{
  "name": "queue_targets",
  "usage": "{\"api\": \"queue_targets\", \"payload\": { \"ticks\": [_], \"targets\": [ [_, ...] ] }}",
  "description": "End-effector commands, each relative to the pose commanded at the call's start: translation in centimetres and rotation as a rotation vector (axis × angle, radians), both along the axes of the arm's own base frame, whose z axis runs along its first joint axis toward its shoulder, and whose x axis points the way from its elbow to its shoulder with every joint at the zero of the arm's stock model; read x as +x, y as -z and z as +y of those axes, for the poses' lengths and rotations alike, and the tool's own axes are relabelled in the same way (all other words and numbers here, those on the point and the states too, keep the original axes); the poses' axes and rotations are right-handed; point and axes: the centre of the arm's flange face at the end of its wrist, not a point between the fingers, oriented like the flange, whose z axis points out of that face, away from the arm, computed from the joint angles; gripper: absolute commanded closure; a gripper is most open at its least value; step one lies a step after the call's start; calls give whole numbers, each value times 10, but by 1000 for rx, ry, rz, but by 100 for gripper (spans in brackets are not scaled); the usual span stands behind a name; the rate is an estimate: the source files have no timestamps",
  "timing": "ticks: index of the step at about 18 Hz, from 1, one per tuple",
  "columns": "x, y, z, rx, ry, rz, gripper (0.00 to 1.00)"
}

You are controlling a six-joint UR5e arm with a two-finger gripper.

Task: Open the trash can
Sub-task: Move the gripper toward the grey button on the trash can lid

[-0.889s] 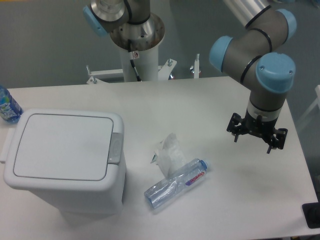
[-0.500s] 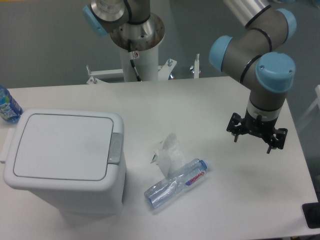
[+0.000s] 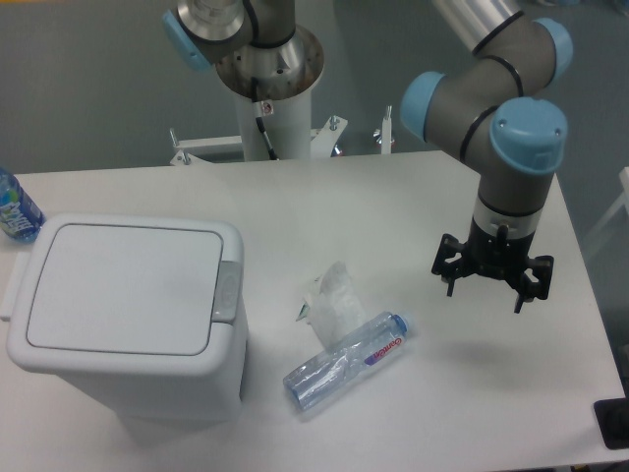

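Pincer (image 3: 485, 287) now nearer trash can (image 3: 128, 313).

White table (image 3: 413, 197), crushed clear bottle (image 3: 346, 359) lying beside crumpled plastic wrapper (image 3: 332, 298) — blue bottle (image 3: 14, 206) at left edge

- The light is soft and even, a bit cool.
- The white table (image 3: 393, 197) looks bright but has no hard glare.
- A faint shadow lies under the gripper (image 3: 485, 280).
- The picture is a little grainy and soft.

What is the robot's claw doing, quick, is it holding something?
Gripper: open, holding nothing, hanging above the table.
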Motion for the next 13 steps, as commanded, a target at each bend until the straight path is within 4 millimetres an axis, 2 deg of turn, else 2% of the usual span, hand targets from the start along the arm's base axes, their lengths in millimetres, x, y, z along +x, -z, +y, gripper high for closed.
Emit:
{"api": "queue_targets", "payload": {
  "ticks": [2,6,8,13],
  "targets": [
    [14,-16,14,88,-62,-63,0],
    [44,-30,46,173,-90,-145,0],
    [63,-47,59,193,-102,-151,0],
    [105,-106,70,288,-137,-170,0]
  ]
}}
